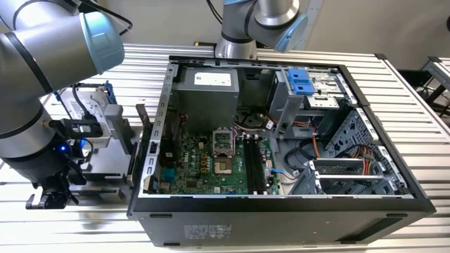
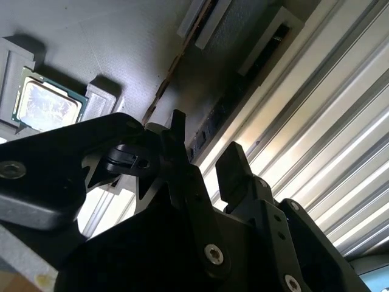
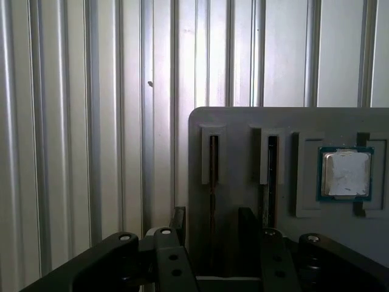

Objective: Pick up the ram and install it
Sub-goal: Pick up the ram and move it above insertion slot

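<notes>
In the first wrist view the ram (image 3: 213,176) stands on edge in a slot of a grey holder block (image 3: 243,121). My gripper (image 3: 213,224) is open, with one black finger (image 3: 179,220) on each side of that slot's line. A second thin stick (image 3: 268,176) sits in the neighbouring slot, just outside the other finger. In the second wrist view the same dark slot (image 2: 243,85) runs in between my fingertips (image 2: 234,163). In the exterior view my gripper (image 1: 49,199) hangs low at the exterior view's left, beside the holder (image 1: 105,171).
A square CPU chip (image 3: 345,173) lies in a pocket of the holder. The silver hard drive in its blue-handled frame (image 1: 90,113) stands behind my wrist. The open computer case (image 1: 281,205) fills the middle, with the motherboard's long memory slots (image 1: 256,168) inside. The table is ribbed metal (image 1: 414,95).
</notes>
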Motion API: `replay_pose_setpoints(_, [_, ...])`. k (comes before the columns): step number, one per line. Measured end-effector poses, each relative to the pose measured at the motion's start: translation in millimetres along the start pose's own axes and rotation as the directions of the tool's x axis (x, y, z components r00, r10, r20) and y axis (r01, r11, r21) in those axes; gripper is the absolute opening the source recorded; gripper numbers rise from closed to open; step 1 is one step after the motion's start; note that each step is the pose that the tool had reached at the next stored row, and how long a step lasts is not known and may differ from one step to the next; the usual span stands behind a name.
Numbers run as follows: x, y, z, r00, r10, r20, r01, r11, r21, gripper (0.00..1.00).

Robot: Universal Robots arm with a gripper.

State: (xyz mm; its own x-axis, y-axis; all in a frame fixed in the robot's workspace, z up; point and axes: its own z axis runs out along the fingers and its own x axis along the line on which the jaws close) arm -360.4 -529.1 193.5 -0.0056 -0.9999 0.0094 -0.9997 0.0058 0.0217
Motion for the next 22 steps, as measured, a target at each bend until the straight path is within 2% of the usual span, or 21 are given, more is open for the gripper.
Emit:
replay_pose_setpoints(6, [0.0, 0.0, 2.1, 1.0, 0.003, 0.0001, -0.003, 1.0, 0.0042, 1.0])
replay_pose_setpoints(22, [0.0, 0.1, 2.3, 1.0, 0.006, -0.0004, -0.006, 1.0, 0.0043, 1.0])
